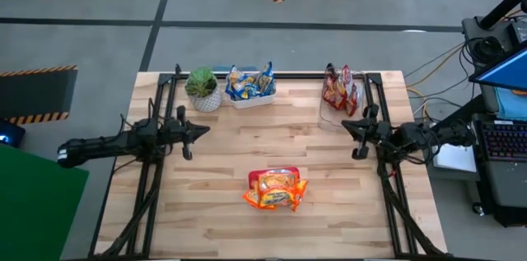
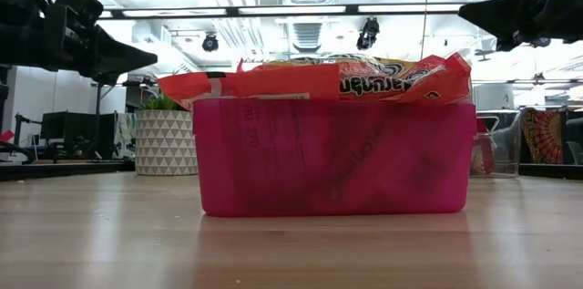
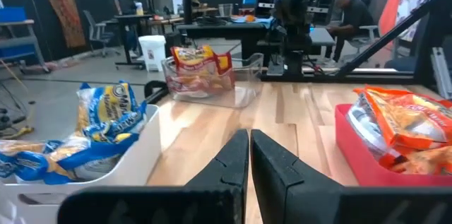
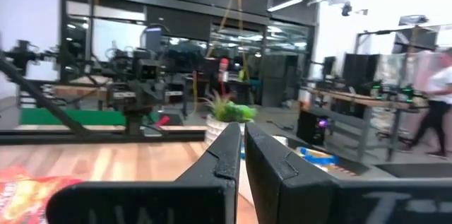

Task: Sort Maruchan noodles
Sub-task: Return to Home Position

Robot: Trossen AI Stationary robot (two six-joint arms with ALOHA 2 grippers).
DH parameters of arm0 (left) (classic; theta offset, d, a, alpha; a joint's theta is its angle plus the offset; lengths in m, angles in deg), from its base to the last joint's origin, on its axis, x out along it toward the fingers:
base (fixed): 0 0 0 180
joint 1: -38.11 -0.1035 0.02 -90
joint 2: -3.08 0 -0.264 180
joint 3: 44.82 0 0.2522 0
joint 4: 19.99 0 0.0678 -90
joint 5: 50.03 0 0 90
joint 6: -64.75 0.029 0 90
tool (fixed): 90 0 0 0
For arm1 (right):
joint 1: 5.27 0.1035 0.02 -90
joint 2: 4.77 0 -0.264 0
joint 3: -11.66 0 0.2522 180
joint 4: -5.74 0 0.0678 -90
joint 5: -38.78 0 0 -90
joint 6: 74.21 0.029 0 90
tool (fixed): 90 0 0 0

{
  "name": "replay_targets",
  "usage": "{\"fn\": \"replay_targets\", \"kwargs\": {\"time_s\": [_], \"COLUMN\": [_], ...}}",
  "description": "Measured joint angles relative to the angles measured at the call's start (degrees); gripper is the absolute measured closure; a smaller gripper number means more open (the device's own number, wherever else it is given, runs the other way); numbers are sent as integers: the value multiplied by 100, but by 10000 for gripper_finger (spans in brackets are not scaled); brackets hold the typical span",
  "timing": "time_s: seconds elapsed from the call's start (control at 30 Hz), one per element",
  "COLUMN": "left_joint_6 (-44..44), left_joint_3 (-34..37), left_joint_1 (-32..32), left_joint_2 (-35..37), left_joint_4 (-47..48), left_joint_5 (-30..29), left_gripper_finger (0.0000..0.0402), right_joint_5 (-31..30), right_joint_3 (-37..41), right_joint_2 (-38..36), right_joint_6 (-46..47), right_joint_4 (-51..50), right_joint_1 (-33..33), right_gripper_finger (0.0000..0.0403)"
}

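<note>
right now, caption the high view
Orange packets fill pink bin, blue packets white bin, red packets clear bin; left gripper and right gripper shut at table sides.

Wooden table point(image 1: 222, 146), pink bin point(image 2: 332, 157), white bin point(image 1: 251, 102), clear bin point(image 1: 329, 114), potted plant point(image 1: 202, 88)

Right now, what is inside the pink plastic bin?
Orange-yellow crinkly noodle packets fill the pink plastic bin, heaped above its rim. The top packets cover whatever lies beneath them, so how many there are, and the bin's floor, cannot be seen.
</note>
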Motion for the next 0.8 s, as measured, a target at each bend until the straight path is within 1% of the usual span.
{"fn": "replay_targets", "kwargs": {"time_s": [0.13,0.27,0.43,0.8], "left_joint_6": [-39,-281,-317,-317], "left_joint_3": [2,-9,-35,-42], "left_joint_1": [0,0,0,0], "left_joint_2": [-13,-81,-189,-269], "left_joint_4": [6,20,50,44], "left_joint_5": [23,-66,-107,-107], "left_gripper_finger": [402,402,402,402], "right_joint_5": [-353,-769,-766,-763], "right_joint_3": [2,4,4,7], "right_joint_2": [2,2,2,2], "right_joint_6": [-176,-694,-1064,-1005], "right_joint_4": [-7,-10,-16,-11], "right_joint_1": [0,0,0,0], "right_gripper_finger": [390,390,390,390]}}
